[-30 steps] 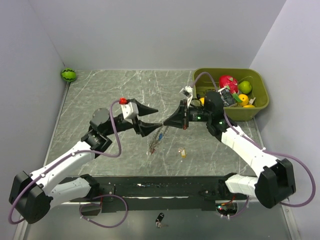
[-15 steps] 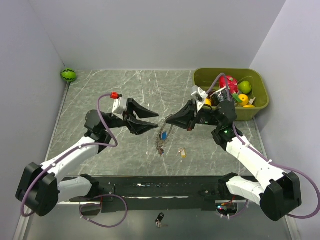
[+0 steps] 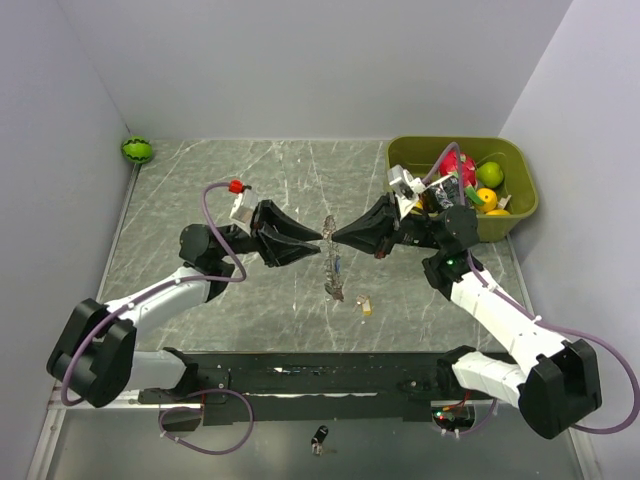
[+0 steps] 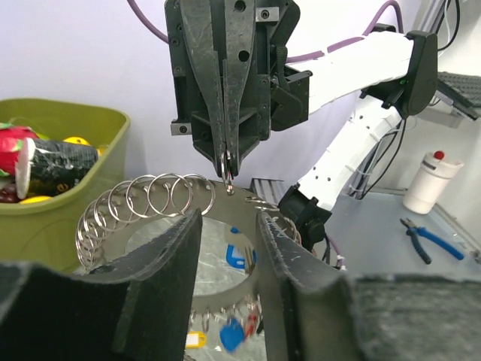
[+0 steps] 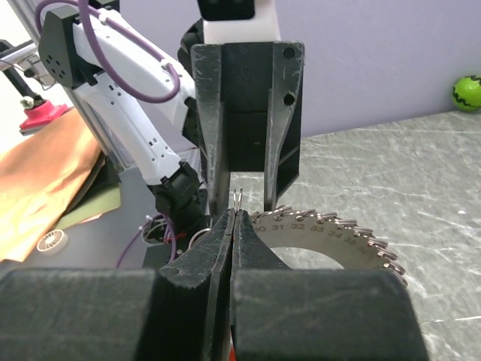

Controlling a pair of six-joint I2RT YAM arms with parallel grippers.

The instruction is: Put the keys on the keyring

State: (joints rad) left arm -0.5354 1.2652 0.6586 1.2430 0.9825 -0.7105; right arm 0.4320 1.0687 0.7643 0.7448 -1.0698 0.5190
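Observation:
The keyring [image 3: 331, 262], a grey toothed disc with numbered holes and small split rings, hangs edge-on in the air between both grippers. My right gripper [image 3: 335, 236] is shut on a thin split ring at its top edge, as the right wrist view [image 5: 235, 213] shows, with the keyring [image 5: 331, 241] behind it. My left gripper [image 3: 318, 240] is open, and its fingers [image 4: 169, 256] stand just short of the keyring [image 4: 225, 295]. A blue-headed key [image 4: 232, 335] and a red-headed key [image 4: 251, 326] dangle from the ring's lower edge.
A tan tag or key [image 3: 366, 306] lies on the marble table below the ring. An olive bin [image 3: 520, 200] of toy fruit stands at the back right. A watermelon ball [image 3: 137, 150] sits at the back left. A small black fob [image 3: 319, 436] lies by the front rail.
The right gripper has lifted the keyring from hanging low to mid-air and a little to the right. The left gripper has swung round to face it, its jaws now just short of the ring.

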